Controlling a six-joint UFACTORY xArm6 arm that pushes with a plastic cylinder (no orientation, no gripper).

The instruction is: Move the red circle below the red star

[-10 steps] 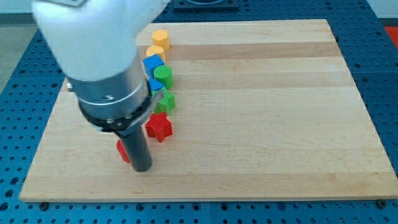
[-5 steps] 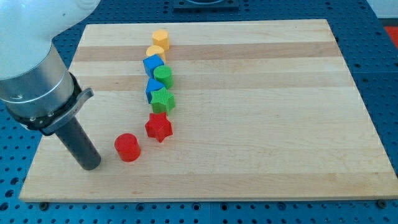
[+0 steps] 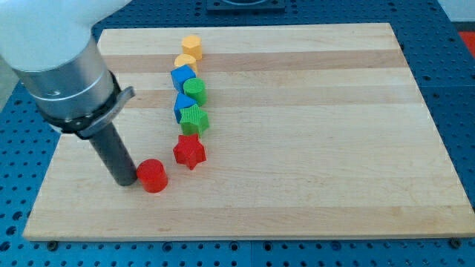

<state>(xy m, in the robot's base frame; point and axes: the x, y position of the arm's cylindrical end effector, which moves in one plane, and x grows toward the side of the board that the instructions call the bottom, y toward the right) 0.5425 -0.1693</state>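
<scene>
The red circle (image 3: pixel 153 176) lies on the wooden board (image 3: pixel 312 148), low on the view's left. The red star (image 3: pixel 189 151) sits just up and to the right of it, a small gap between them. My tip (image 3: pixel 125 181) rests on the board right at the red circle's left side, touching it or nearly so. The rod rises up and to the left to the grey arm body.
Above the red star a column of blocks runs toward the view's top: a green star (image 3: pixel 195 119), a blue block (image 3: pixel 182 104), a green cylinder (image 3: pixel 194 91), a blue block (image 3: pixel 182 77), a yellow block (image 3: pixel 185 62) and a yellow hexagon (image 3: pixel 191 47).
My tip went from the near right side of the red circle out to its left, then came back right until it reached the circle's left side. The blocks have not visibly moved.
</scene>
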